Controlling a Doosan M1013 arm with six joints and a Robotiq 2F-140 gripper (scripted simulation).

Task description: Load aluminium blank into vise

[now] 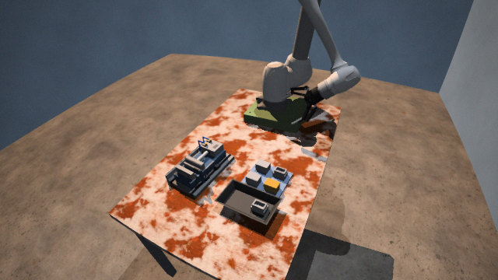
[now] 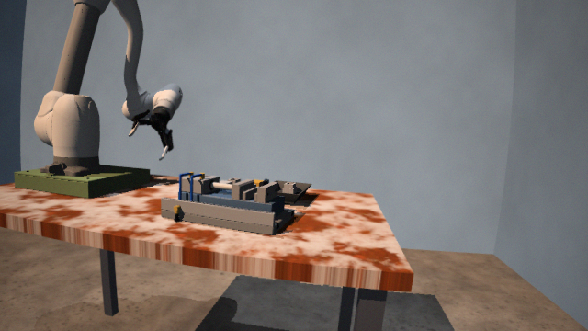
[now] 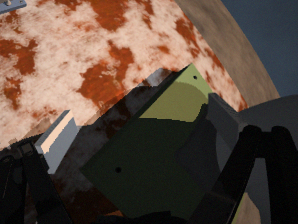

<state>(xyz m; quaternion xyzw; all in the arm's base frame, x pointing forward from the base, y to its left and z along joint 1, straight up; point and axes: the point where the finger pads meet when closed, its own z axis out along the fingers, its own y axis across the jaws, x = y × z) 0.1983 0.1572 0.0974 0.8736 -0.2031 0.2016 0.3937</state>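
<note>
My gripper (image 1: pixel 294 107) (image 2: pixel 148 142) (image 3: pixel 140 113) is wide open and empty, high beside the robot's base, far from the parts. On the blue infeed plate (image 1: pixel 287 180) sit two grey aluminium blanks, one at the back (image 1: pixel 263 166) and one at the left (image 1: pixel 254 179), a brass blank (image 1: pixel 271 185) and a finished part (image 1: pixel 280 173), pocket up. Another finished part (image 1: pixel 259 208) (image 2: pixel 289 187) stands pocket up in the outfeed tray (image 1: pixel 238 200). No blank shows between the fixed jaw (image 1: pixel 186 172) (image 2: pixel 267 192) and moving jaw (image 1: pixel 194 162) (image 2: pixel 242 189); bars and work stop are unclear.
The vise's hose block (image 1: pixel 212 148) and blue hoses (image 1: pixel 200 143) (image 2: pixel 186 184) stand at its end nearer the robot. The tray's high walls adjoin the infeed plate. The green base (image 1: pixel 272 120) (image 2: pixel 87 184) (image 3: pixel 150 155) lies below and beside the gripper.
</note>
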